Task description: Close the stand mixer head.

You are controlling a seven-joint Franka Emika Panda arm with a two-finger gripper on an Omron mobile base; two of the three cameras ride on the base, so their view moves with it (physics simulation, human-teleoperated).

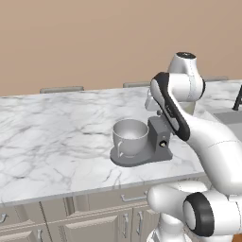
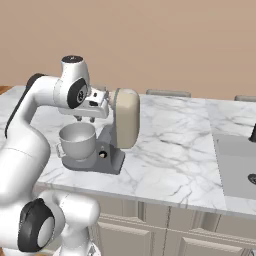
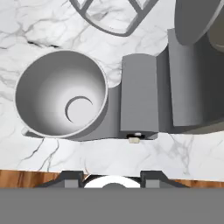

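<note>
the stand mixer head (image 2: 126, 118) is tilted up and back above the mixer's column (image 2: 111, 146), well clear of the silver bowl (image 2: 77, 139) on the marble surface (image 2: 170, 150). the tool (image 2: 86, 119) hovers above the bowl, just beside the head; whether it is released or clenched i cannot tell. approach step: next it likely must reach over the head's top and press it down toward the bowl.

A white arm (image 1: 212, 142) with glossy, rounded links is being shown, its segments being joined by dark grey bands and black circular joint caps ringed in grey. A dark round cap is being carried on the topmost joint. At the wrist, a boxy white gripper (image 2: 86, 119) with two small dark fingertips (image 3: 72, 178) is being displayed.
</note>
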